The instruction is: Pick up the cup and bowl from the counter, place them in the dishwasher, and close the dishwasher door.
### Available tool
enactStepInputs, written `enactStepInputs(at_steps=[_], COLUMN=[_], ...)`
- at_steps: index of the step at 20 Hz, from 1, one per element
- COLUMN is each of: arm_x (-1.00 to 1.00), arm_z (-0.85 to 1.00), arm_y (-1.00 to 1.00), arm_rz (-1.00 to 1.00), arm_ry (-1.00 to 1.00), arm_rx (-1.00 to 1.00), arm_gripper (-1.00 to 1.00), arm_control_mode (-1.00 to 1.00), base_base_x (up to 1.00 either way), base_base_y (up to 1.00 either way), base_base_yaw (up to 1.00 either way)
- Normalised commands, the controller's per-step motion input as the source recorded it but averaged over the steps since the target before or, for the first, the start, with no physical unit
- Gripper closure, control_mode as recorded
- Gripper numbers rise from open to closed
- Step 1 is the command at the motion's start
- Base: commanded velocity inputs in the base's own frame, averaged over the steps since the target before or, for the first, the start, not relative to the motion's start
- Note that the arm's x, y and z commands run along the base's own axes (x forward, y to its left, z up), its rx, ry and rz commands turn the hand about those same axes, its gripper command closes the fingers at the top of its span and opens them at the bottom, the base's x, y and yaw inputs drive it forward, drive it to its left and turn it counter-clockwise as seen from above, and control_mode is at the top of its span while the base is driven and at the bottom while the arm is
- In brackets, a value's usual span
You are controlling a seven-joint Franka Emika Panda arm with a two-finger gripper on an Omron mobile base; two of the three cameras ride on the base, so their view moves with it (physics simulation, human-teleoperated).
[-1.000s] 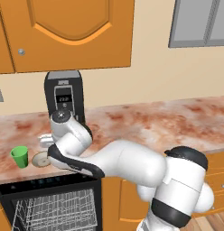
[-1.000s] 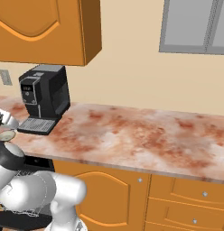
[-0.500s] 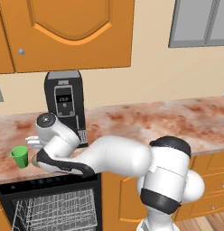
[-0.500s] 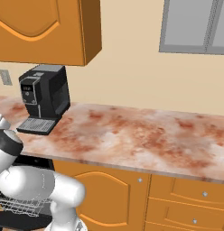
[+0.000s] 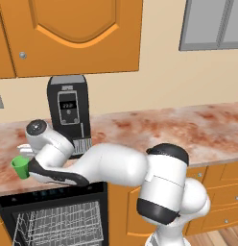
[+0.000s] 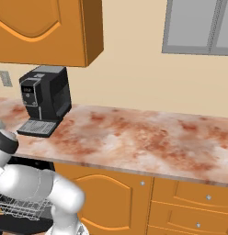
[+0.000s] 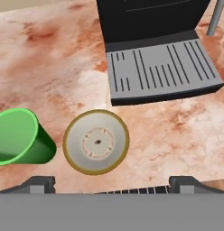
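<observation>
**Open gripper poised above bowl and cup on the counter**

In the hand view, low and centre-left: the bowl [image 7: 96, 141], a small shallow tan dish with a pale inside, flat on the marbled counter [image 7: 50, 67]. Just beside it, at the left edge of the frame: the cup [image 7: 20, 139], bright green, upright and seen from above at a slant, close to the bowl but apart from it as far as can be told. In the left base view, the cup [image 5: 20, 166] at the far left, mid-height, partly behind the white arm.

Across the upper right of the hand view: the black coffee machine [image 7: 150, 22] and its grey drip tray [image 7: 161, 72], well clear of both dishes. In the left base view, lower left under the counter edge: the dishwasher [image 5: 51, 199], door down, grey wire rack [image 5: 63, 226] exposed.

Gripper [image 7: 111, 182] at the bottom of the hand view, fingers [image 7: 39, 182] wide apart and holding nothing, the bowl roughly between them and slightly left of centre.

Likely step in hand: picking up 1 of the 2 dishes, probably the cup. Best done by shifting left to centre on the cup, descending straight, and placing 1 finger inside the rim and 1 outside. Worth keeping the fingers from knocking the cup on the way down to avoid tipping it.
</observation>
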Motion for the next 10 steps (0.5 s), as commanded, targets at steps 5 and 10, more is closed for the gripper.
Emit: enactStepInputs(at_steps=[5,10], arm_x=[0.31,0.24], arm_z=[-0.20,-0.36], arm_y=[0.15,0.11], arm_rz=[0.00,0.00], arm_ry=[0.00,0.00], arm_rx=[0.01,0.12], arm_gripper=[-1.00,-1.00], arm_control_mode=[-1.00,-1.00], base_base_x=[0.00,0.00], base_base_y=[0.00,0.00], base_base_yaw=[0.00,0.00])
